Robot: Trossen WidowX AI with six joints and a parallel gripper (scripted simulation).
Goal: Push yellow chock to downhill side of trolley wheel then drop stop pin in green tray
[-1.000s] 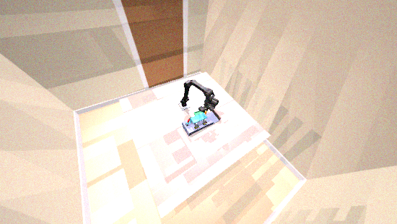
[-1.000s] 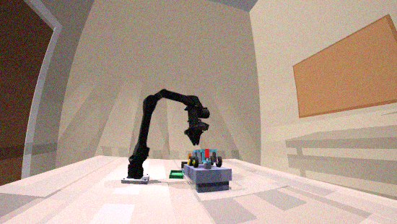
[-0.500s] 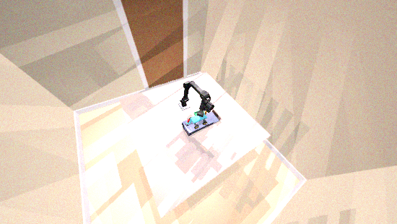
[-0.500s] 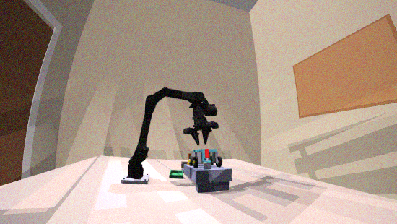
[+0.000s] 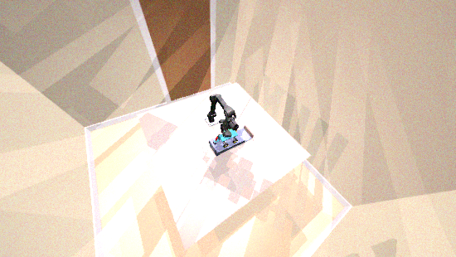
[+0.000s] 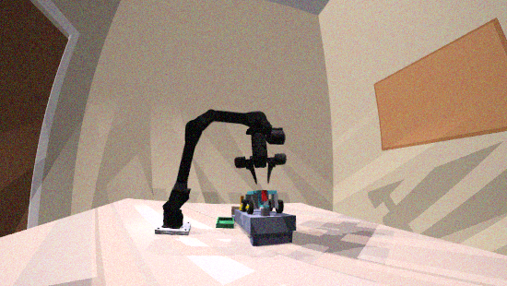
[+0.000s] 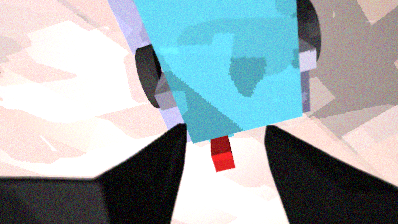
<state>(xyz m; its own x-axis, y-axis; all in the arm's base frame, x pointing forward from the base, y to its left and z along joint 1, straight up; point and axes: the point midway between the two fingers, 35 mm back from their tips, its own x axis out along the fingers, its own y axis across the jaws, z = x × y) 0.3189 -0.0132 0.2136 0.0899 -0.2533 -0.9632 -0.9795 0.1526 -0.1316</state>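
Note:
The trolley [image 6: 260, 200] [image 7: 230, 65] [image 5: 226, 138] has a teal body and dark wheels and stands on the grey-blue ramp [image 6: 269, 226] [image 5: 219, 148]. The red-headed stop pin [image 7: 222, 154] [image 6: 264, 194] sticks out at the trolley's end. In the wrist view it lies just below the teal edge, between my fingers' lines. My gripper [image 6: 261, 179] [image 7: 225, 132] hangs above the trolley, pointing down. It is partly open with nothing between the fingers. A small yellow-orange piece [image 6: 241, 197], seemingly the chock, shows by the trolley's left wheel. I cannot tell whether it touches the wheel.
The green tray [image 6: 225, 222] lies on the table between the arm's base [image 6: 172, 227] and the ramp. Two dark wheels [image 7: 148, 75] [image 7: 311, 25] flank the trolley body in the wrist view. The table's edges lie far from the ramp.

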